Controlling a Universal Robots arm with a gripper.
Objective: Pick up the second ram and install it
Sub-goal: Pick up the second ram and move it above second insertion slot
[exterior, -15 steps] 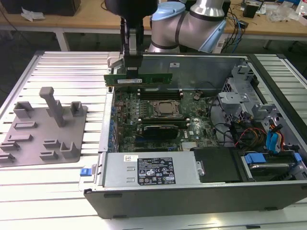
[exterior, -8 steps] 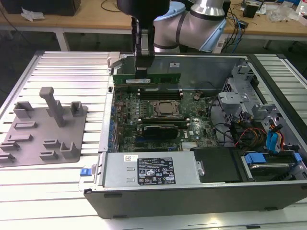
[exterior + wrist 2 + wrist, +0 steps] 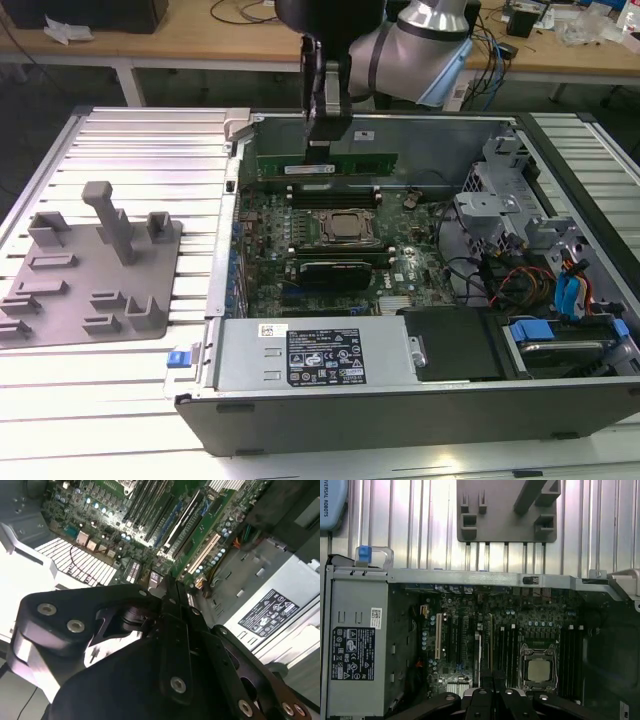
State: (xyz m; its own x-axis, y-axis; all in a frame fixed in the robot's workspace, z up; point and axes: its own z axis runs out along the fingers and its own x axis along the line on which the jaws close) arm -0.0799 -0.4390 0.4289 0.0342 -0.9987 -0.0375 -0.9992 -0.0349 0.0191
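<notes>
Above the middle of the open computer case point(image 3: 400, 415), your gripper point(image 3: 322, 138) is clenched on the upper edge of the second ram point(image 3: 350, 163). The green stick hangs level, its long side running across the exterior view and its pale label facing the camera. It sits over the middle of the case and appears clear of the board beneath.

Below it, the black memory slots point(image 3: 330, 196) lie beside the processor socket point(image 3: 347, 228) on the motherboard point(image 3: 268, 270). In the first wrist view the same slots point(image 3: 507, 647) run alongside the socket point(image 3: 540, 672), with the gripper point(image 3: 492, 685) poised over the board.

Well apart, at the exterior view's left, the grey holder tray point(image 3: 60, 300) rests on the ribbed table point(image 3: 150, 140).

Judged from this arrangement, the pick-up half of your task is complete: the stick is off the tray and has been carried over the case. The install half remains open, because the stick is airborne and seated in no slot. Whether another stick already occupies a slot cannot be told from these views.
</notes>
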